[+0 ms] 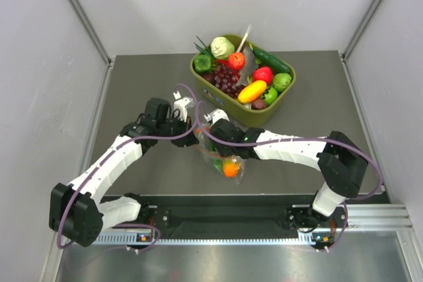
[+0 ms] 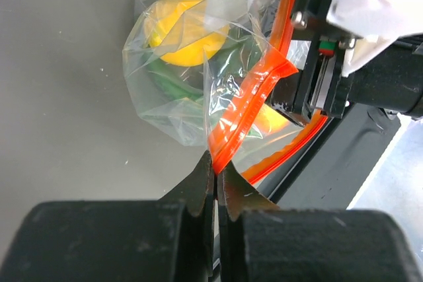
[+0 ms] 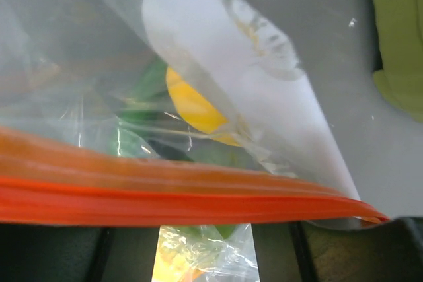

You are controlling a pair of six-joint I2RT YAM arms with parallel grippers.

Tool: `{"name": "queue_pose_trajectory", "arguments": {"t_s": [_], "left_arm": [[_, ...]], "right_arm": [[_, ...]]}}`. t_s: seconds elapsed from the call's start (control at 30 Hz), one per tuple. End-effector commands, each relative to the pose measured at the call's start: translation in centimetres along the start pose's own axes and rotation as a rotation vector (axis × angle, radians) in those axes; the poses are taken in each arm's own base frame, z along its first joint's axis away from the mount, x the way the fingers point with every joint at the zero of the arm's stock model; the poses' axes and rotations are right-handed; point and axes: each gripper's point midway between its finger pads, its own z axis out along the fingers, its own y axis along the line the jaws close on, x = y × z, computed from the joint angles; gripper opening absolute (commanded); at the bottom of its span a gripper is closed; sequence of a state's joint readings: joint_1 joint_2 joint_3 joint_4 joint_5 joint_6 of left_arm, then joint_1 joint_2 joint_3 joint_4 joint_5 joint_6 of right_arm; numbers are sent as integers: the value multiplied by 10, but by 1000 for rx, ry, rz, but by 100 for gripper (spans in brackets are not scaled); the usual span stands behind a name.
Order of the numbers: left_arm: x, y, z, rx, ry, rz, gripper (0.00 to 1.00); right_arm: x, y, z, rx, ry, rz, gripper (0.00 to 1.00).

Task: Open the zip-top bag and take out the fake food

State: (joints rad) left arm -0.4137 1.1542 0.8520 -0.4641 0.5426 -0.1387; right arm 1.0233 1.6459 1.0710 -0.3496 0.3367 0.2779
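Observation:
The clear zip-top bag hangs just above the table between my two grippers, its orange-red zip strip uppermost. Fake food shows through the plastic: a yellow lemon, a green piece and an orange fruit. My left gripper is shut on one end of the zip strip. My right gripper faces it from the other side with its jaws apart; the strip runs across in front of its fingers, and bag film shows in the gap between them. In the top view the right gripper sits at the bag's upper edge.
An olive-green tub full of other toy fruit and vegetables, among them purple grapes and a pale cabbage, stands behind the bag at the back. Grey walls close in the table on three sides. A metal rail runs along the near edge.

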Motion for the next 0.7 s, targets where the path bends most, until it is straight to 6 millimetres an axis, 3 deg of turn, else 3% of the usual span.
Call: {"name": "queue_pose_trajectory", "arguments": {"t_s": [0.0,0.27,0.67], "left_arm": [[-16,-10,-5,36,-62,60,0],[-17,-15,-6,45,-70,72,0],[-18,-18,-9,40,-87,92,0]], "right_arm": [[16,-21,-6,100,94,-9,52],[44,-17,-12,80,188,57,59],[87,-12,6,78,292,125,68]]}}
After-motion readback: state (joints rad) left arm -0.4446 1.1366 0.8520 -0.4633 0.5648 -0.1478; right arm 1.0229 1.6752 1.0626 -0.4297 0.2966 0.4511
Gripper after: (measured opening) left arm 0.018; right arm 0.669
